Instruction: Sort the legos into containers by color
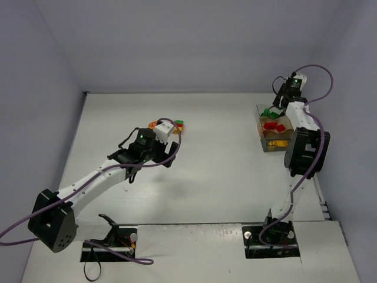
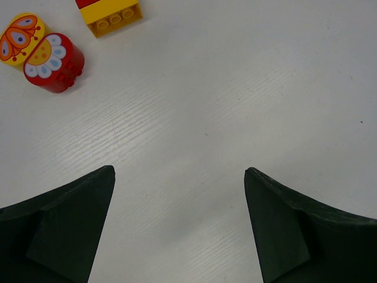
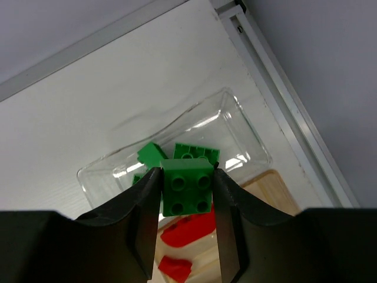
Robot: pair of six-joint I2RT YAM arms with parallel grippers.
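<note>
My right gripper [image 3: 187,177] is shut on a green brick [image 3: 187,187] and holds it above the far compartment [image 3: 241,127], a clear dish with other green bricks [image 3: 197,152] in it. Red bricks [image 3: 191,227] lie in the compartment beside it. In the top view the tan tray [image 1: 261,131] holds green, red and yellow bricks in separate compartments, with my right gripper [image 1: 281,101] over its far end. My left gripper [image 2: 178,177] is open and empty over bare table. A round red piece [image 2: 54,62], a yellow butterfly piece [image 2: 20,36] and a yellow-red brick [image 2: 112,15] lie ahead of it.
The loose legos [image 1: 178,125] lie at mid-table beside my left gripper [image 1: 169,141]. The tray stands close to the right wall and a metal rail [image 3: 283,100]. The back wall runs just beyond the tray.
</note>
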